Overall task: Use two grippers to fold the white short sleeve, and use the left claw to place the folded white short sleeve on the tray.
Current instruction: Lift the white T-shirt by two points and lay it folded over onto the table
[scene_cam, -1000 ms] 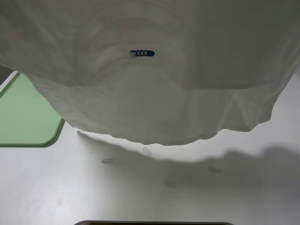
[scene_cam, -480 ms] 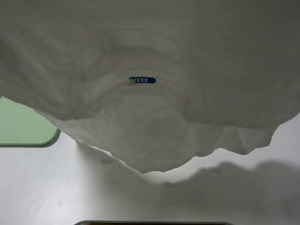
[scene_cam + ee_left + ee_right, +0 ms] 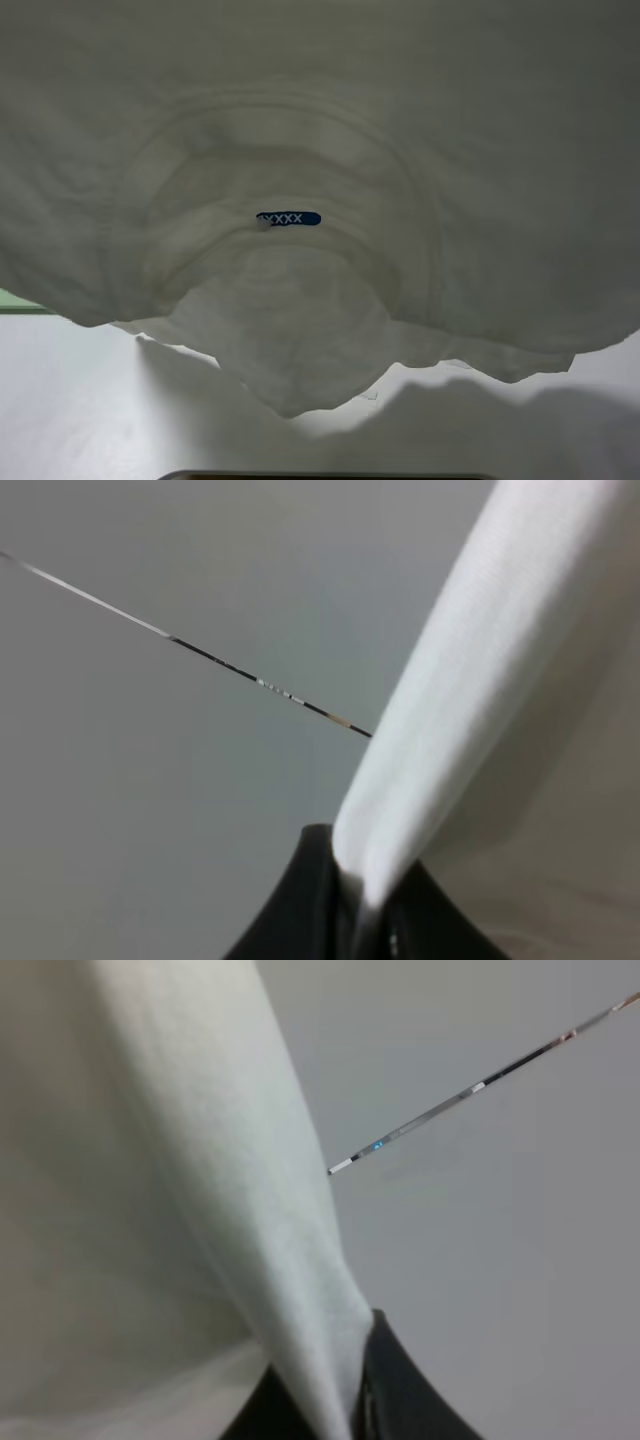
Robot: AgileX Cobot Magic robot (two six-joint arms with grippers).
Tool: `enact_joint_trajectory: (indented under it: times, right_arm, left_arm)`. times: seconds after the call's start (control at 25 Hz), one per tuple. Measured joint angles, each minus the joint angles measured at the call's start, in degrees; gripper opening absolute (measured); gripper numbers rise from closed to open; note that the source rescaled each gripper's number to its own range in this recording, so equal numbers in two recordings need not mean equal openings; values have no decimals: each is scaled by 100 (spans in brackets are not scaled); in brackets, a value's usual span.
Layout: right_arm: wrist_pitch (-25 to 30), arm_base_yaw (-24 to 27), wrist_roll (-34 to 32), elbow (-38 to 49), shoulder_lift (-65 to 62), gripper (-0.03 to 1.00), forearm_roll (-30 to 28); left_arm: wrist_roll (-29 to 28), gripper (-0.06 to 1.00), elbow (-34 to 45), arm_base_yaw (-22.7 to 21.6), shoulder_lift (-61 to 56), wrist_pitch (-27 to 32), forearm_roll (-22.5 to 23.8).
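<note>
One shirt (image 3: 320, 120), one tray (image 3: 10, 301), two pincers (image 3: 365, 915) (image 3: 345, 1400)

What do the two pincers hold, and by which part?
The white short sleeve; left pincer and right pincer each clamp a bunched fold of cloth, exact part unclear.

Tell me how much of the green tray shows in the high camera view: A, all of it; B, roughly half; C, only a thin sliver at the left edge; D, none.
C: the white short sleeve is spread across nearly the whole view, and only a narrow green strip of the tray shows below its left edge.
</note>
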State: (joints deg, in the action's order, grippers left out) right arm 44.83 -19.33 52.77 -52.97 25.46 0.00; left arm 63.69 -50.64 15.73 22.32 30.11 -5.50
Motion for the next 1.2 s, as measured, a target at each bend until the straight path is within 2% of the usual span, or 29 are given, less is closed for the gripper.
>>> enact_joint_trajectory:
  times: [0.12, 0.28, 0.48, 0.64, 0.68, 0.76, 0.84, 0.88, 1.0, 1.08, 1.2]
  right_arm:
    - [165, 0, 0, 0, -169, 0, 0]
    - [513, 0, 0, 0, -295, 0, 53]
    - [936, 0, -88, 0, -329, 0, 72]
    - [774, 0, -199, 100, -220, 0, -261]
    - [525, 0, -389, 317, -29, 0, -589]
    - [320, -18, -512, 455, 152, 0, -811]
    - [-77, -18, -692, 694, 433, 0, -1224]
    - [-306, -18, -780, 790, 636, 0, -1428]
    - [-980, -18, -1138, 938, 1218, 0, -2089]
    - [-1396, -18, -1474, 937, 1725, 0, -2637]
    - [-1949, -18, -2022, 937, 2525, 0, -3430]
  left_arm:
    - [-12, 0, 0, 0, -62, 53, -20]
    - [-180, 0, 0, 0, -156, 583, -82]
    - [-218, 0, 0, 0, -103, 905, -69]
    - [-229, 0, 0, 0, 213, 898, 6]
    - [-229, 0, 0, 0, 393, 898, 42]
    - [-241, 0, 0, 23, 782, 818, 167]
    - [-241, 0, 0, 36, 1281, 610, 365]
    - [-241, 0, 0, 37, 1837, 267, 584]
    - [-241, 0, 0, 37, 2733, -502, 850]
    - [-241, 0, 0, 37, 3399, -1132, 1011]
    - [-246, 0, 0, 31, 4401, -2390, 1187]
